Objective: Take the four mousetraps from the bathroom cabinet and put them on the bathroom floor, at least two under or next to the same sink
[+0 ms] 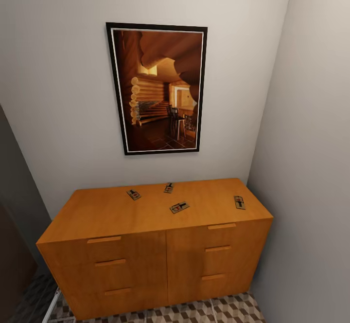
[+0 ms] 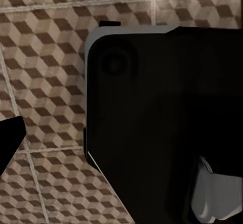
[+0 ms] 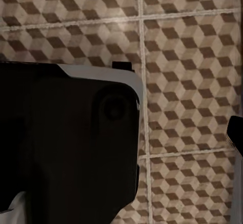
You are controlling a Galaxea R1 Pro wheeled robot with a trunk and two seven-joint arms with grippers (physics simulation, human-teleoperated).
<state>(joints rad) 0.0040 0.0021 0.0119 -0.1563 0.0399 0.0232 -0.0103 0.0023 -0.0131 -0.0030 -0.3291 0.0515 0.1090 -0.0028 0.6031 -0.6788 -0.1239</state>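
While I look through the head camera, I see the cabinet point(image 1: 155, 245) right in front of me, pushed into a corner where two pale walls meet. It is orange-brown, low and wide, with a flat top and two columns of drawers with bar handles.

All four mousetraps sit on the cabinet top, none of them touching each other. The left mousetrap point(image 1: 133, 194) lies toward the back, a bit left of the middle. The back mousetrap point(image 1: 168, 188) lies close to the wall, near the middle. The front mousetrap point(image 1: 179, 207) is nearer the front edge, just right of the middle. The right mousetrap point(image 1: 239, 202) lies far over by the right end, well apart from the others. Each one is a little flat tan board with dark parts on it.

Above the cabinet hangs a framed picture point(image 1: 158, 89) with a black frame. It shows a log room in warm brown colors.

At the foot of the cabinet I see a strip of the bathroom floor point(image 1: 214, 311), with its brown and beige cube tiles.

My two wrist cameras look down at the same kind of tiled floor point(image 2: 45, 82) point(image 3: 187, 57). A big dark robot part point(image 2: 152, 123) point(image 3: 66, 143) blocks much of each view. I cannot tell if my left or right gripper is open or closed.
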